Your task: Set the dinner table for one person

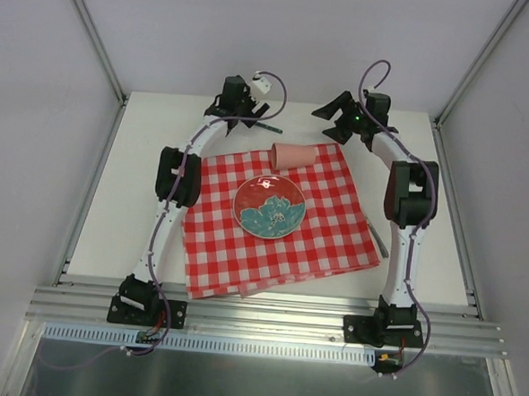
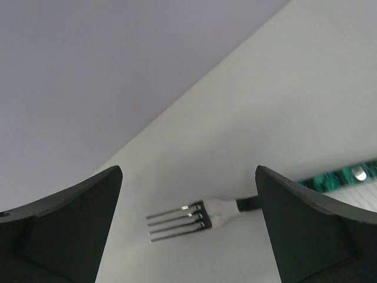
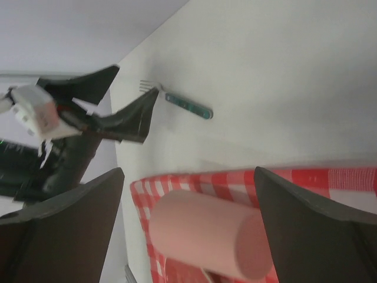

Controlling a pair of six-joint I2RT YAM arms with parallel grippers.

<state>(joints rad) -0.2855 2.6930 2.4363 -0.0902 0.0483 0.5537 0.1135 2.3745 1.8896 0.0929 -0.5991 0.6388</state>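
Observation:
On the off-white dinner table lies a red-and-white checked cloth with a red plate with a teal flower on it. A pink cup lies on its side at the cloth's far edge. A fork with a green handle lies on the bare table beyond the cloth. My left gripper hangs open over its tines, not touching them. My right gripper is open above the table, behind the cup, with nothing in it.
A grey knife lies on the table along the cloth's right edge, beside the right arm. Grey walls close in the far and side edges. An aluminium rail runs along the near edge by the arm bases.

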